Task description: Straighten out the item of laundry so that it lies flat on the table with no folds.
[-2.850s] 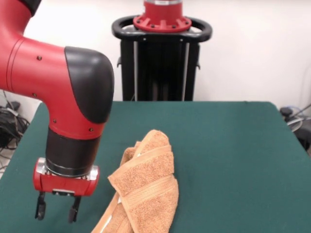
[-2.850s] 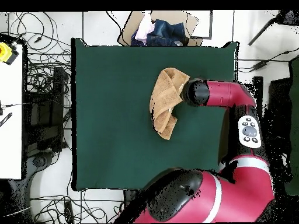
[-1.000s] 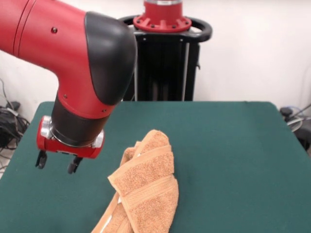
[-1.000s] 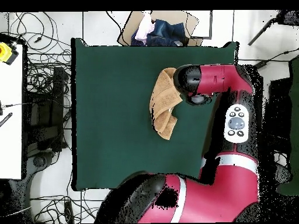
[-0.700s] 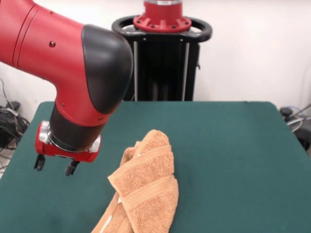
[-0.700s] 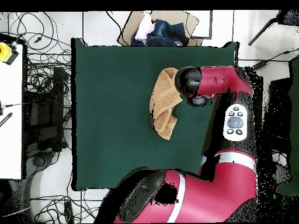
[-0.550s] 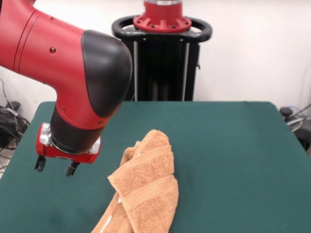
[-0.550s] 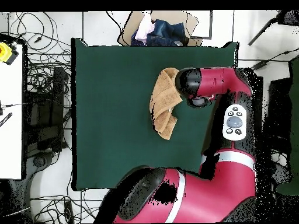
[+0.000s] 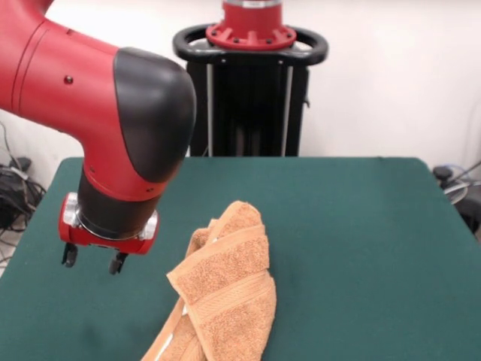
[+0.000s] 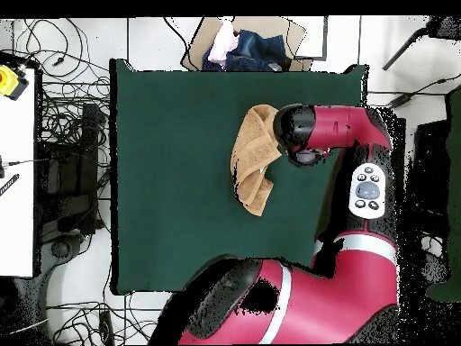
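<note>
From the front, the towel (image 9: 222, 289) lies bunched and folded over itself on the green table (image 9: 361, 248), running from the middle of the picture down to its lower edge, its woven bands slanting across the folds. The gripper (image 9: 93, 259) hangs above the table to the left of the towel, apart from it; its two short fingers (image 9: 69, 255) stand spread with nothing between them (no cloth is caught).

From overhead, the towel (image 10: 254, 158) is a narrow crumpled strip in the table's (image 10: 171, 180) upper middle. The red arm (image 10: 338, 131) reaches in beside it and hides the gripper.
</note>
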Action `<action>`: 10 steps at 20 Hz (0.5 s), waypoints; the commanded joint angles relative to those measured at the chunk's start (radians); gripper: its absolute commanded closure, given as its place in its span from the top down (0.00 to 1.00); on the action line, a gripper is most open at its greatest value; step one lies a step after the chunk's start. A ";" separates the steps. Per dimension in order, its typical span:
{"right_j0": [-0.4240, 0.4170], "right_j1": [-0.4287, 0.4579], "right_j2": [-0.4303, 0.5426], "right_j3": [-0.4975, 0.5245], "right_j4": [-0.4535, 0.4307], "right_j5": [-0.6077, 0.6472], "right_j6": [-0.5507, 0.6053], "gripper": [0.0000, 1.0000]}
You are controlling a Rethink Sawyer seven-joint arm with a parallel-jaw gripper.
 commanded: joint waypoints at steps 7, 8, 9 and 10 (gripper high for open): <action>-0.030 -0.038 0.136 0.163 0.138 -0.069 0.005 1.00; -0.032 -0.040 0.139 0.168 0.146 -0.073 0.002 1.00; -0.034 -0.041 0.141 0.171 0.152 -0.076 -0.001 1.00; -0.038 -0.043 0.146 0.177 0.160 -0.086 -0.004 1.00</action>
